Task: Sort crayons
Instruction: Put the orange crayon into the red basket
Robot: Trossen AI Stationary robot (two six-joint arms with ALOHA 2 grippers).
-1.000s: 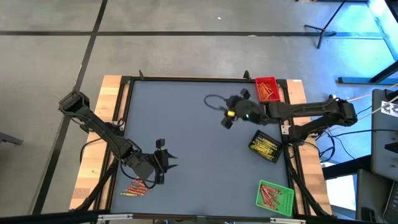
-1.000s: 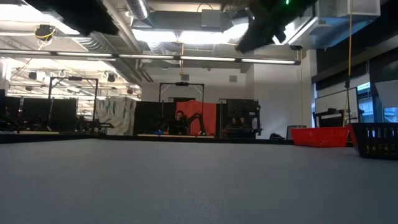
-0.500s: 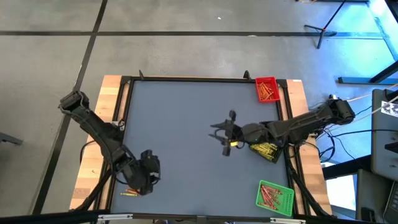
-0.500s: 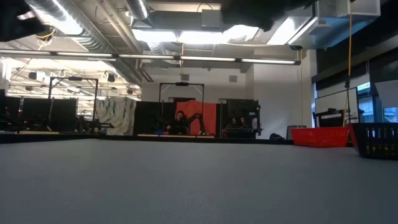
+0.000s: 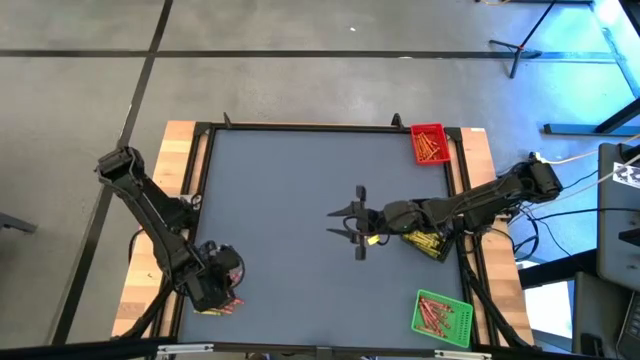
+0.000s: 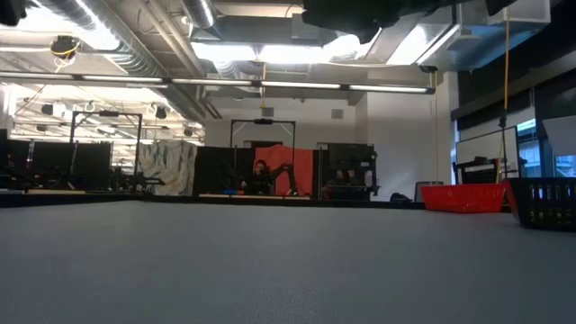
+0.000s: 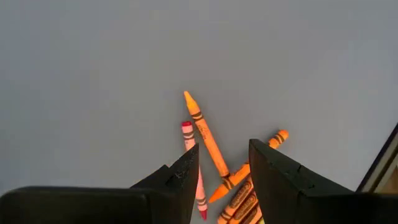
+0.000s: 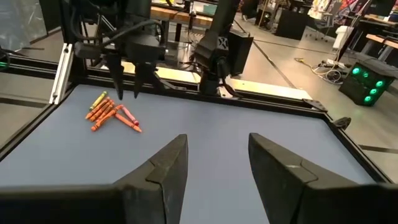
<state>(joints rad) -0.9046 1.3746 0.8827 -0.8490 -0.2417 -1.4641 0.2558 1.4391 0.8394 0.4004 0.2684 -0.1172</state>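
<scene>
Above the near left corner of the table (image 5: 300,180), left hand (image 7: 224,163) parted and empty, hovering over the crayons (image 7: 214,165). Right hand (image 5: 352,222), likewise parted and empty, out over mid-table. Probably light, stiff, waxy, apt to roll or snap; best pinched mid-length across the paper wrap. Short paper-sleeved sticks, orange, red and yellow, lying in a loose, overlapping heap.

Overhead, table-level and two wrist cameras, one shared table (image 5: 300,200).

trays (image 5: 430,143): 3 (red, black, green) | arms (image 5: 150,215): 2 | table (image 5: 290,190): 1
</scene>
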